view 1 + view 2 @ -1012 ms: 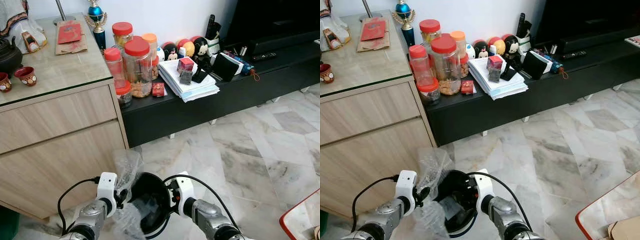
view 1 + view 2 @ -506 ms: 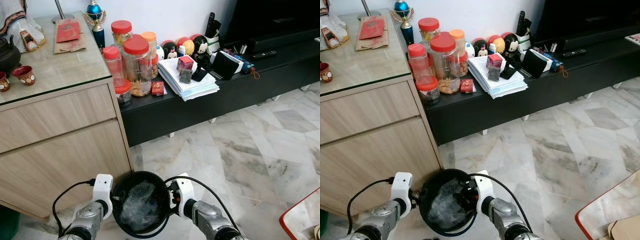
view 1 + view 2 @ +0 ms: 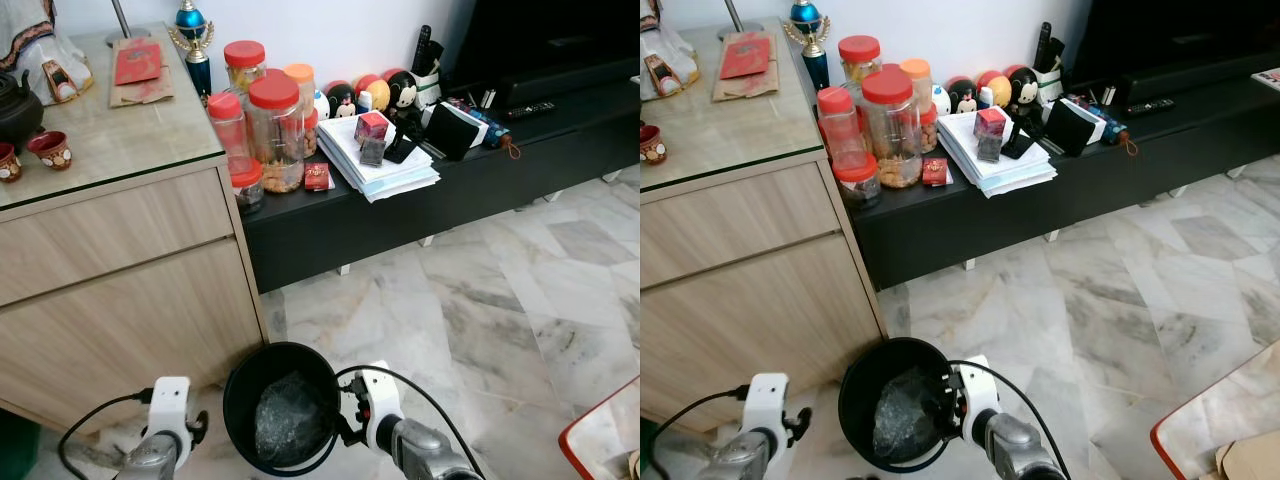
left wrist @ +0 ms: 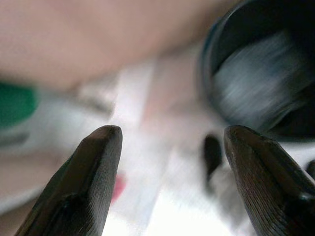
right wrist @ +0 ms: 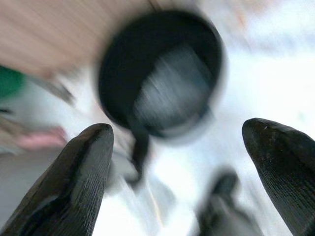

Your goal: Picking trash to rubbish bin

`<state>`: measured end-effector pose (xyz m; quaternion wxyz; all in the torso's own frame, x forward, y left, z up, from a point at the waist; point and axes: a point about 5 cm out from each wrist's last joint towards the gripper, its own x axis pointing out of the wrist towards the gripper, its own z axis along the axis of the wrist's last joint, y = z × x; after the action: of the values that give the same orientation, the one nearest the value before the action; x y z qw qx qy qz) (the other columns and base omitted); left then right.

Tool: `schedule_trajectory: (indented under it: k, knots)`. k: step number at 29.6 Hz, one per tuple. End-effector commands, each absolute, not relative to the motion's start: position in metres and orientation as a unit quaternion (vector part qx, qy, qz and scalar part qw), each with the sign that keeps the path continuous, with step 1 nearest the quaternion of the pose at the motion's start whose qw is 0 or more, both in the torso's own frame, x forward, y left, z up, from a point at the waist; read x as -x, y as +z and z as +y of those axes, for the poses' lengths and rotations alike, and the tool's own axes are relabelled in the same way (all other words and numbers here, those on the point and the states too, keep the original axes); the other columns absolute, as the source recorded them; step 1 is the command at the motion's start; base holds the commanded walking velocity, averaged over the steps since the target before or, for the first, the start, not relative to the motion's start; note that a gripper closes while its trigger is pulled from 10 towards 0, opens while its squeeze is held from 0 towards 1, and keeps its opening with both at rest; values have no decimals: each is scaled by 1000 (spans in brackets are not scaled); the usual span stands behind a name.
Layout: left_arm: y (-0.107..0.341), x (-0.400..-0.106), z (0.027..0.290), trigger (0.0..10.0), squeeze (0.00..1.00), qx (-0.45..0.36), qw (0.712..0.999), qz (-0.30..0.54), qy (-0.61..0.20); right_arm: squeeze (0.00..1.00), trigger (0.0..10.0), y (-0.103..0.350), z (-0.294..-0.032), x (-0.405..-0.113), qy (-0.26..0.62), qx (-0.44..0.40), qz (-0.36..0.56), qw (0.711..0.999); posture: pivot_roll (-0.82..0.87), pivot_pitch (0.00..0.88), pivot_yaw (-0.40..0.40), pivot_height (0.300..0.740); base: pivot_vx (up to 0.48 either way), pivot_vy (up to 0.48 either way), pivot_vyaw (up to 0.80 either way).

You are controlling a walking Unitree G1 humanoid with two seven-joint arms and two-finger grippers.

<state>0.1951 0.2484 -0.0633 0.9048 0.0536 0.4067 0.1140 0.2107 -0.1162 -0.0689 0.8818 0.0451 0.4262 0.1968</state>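
A round black rubbish bin (image 3: 240, 385) stands on the marble floor in front of the wooden cabinet. Crumpled clear plastic trash (image 3: 288, 428) lies inside it. My left arm's white wrist (image 3: 168, 410) is low at the bin's left, a little apart from it. My right arm's white wrist (image 3: 380, 412) sits close against the bin's right rim. In the left wrist view the left gripper (image 4: 170, 162) is open and empty, with the bin (image 4: 256, 64) blurred beyond. In the right wrist view the right gripper (image 5: 177, 164) is open and empty, with the bin (image 5: 118, 64) ahead.
The wooden cabinet (image 3: 120, 270) with a glass top stands at the left. A low black TV bench (image 3: 420, 200) along the wall carries red-lidded jars (image 3: 272, 130), papers and small figures. A red-edged tray corner (image 3: 600, 435) shows at the lower right. Marble floor (image 3: 500, 300) lies open to the right.
The left arm has drawn back and down, away from the bin's rim. The right arm has lowered slightly. The plastic trash has settled deeper in the bin.
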Motion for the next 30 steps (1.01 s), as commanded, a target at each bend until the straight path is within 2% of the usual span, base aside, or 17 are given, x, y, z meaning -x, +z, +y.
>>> schedule_trajectory:
  k: [1,2,4,12,22,30]
  knots:
    - [-73,-175,253,10000,0,-58,886,439,135,0,10000,-76,-124,-201,175,-32,450,875,152,122,-15,728,0,0,0]
    - [-73,-175,253,10000,0,-58,886,439,135,0,10000,-76,-124,-201,175,-32,450,875,152,122,-15,728,0,0,0]
    - [-81,-157,254,10000,0,-51,873,463,148,0,10000,-85,-136,-185,139,-20,477,868,156,122,-14,728,0,0,0]
    - [-83,-150,254,10000,0,-42,870,463,162,0,10000,-93,-140,-168,129,-19,499,857,157,122,-16,728,0,0,0]
    - [-75,-171,251,10000,0,-52,883,443,147,0,10000,-86,-137,-185,116,-29,474,872,153,113,-12,728,0,0,0]
    - [-77,-169,249,10000,0,-47,882,446,148,0,10000,-84,-133,-187,125,-30,472,872,155,115,-18,728,0,0,0]
